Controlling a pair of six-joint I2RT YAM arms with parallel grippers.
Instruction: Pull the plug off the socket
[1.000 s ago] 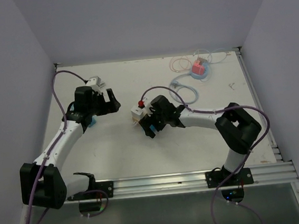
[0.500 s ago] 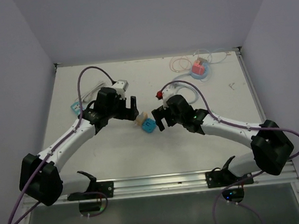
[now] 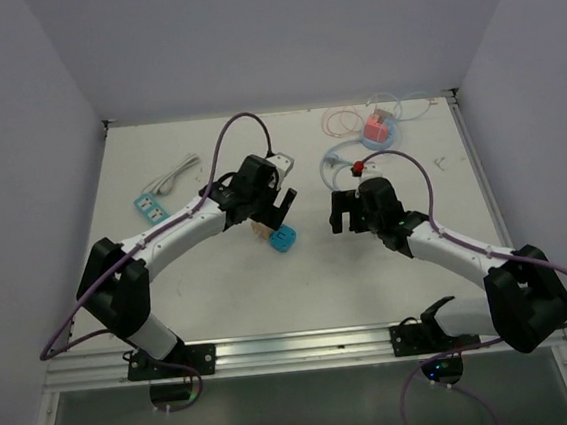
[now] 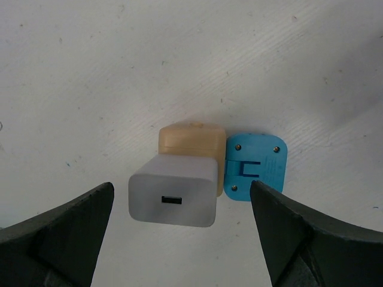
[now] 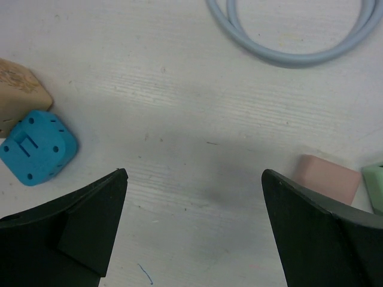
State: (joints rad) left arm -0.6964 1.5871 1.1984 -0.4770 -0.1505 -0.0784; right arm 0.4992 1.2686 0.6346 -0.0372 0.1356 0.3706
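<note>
A white USB charger plug [image 4: 173, 189] sits in a tan socket block [image 4: 192, 140] on the table. A blue adapter [image 4: 256, 165] lies against the block's right side. My left gripper [image 4: 181, 185] is open and hovers above them, with the charger between its fingers [image 4: 72, 227] and untouched. From above, the left gripper [image 3: 269, 214] is over the tan block [image 3: 261, 229] and the blue adapter [image 3: 282, 240]. My right gripper [image 3: 349, 211] is open and empty, off to the right. In its own view the right gripper [image 5: 193, 173] is over bare table, with the blue adapter [image 5: 37, 145] at the left.
A grey cable coil [image 3: 339, 159] lies behind the right gripper. A pink block [image 3: 380, 128] with thin looped wires is at the back right. A teal power strip [image 3: 152, 202] with a white cord lies at the left. A pink piece [image 5: 328, 177] lies near the right gripper.
My left gripper has swung right and now hovers over the plug and socket. My right gripper has drawn back to the right, away from them. The blocks lie on the table.
</note>
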